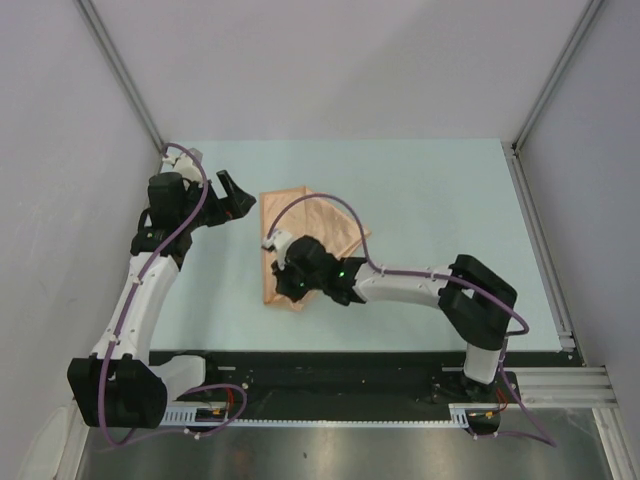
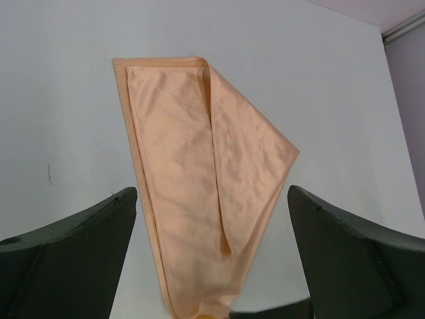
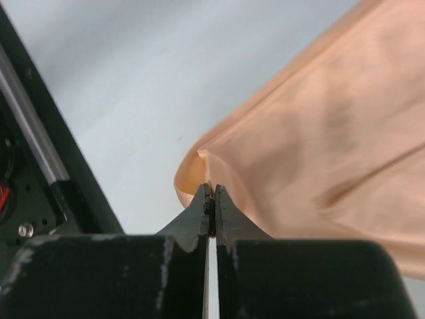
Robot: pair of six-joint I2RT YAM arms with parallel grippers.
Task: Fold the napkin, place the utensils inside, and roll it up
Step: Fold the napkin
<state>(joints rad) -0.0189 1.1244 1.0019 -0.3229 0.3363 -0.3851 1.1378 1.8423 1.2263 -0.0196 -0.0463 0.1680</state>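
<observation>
Napkin (image 1: 325, 215) lies folded, roughly triangular, near the middle of the table (image 1: 440, 200). My right pincer (image 3: 211, 199) is clamped on its near corner. My left pincer (image 1: 235, 195) hangs spread wide just left of it.

- The napkin (image 2: 199, 166) was soft peach cloth, satin-shiny and finely creased.
- The surface (image 1: 430, 190) looked smooth and matt.
- The right claw (image 3: 211, 194) was matt black plastic, edges scuffed.
</observation>
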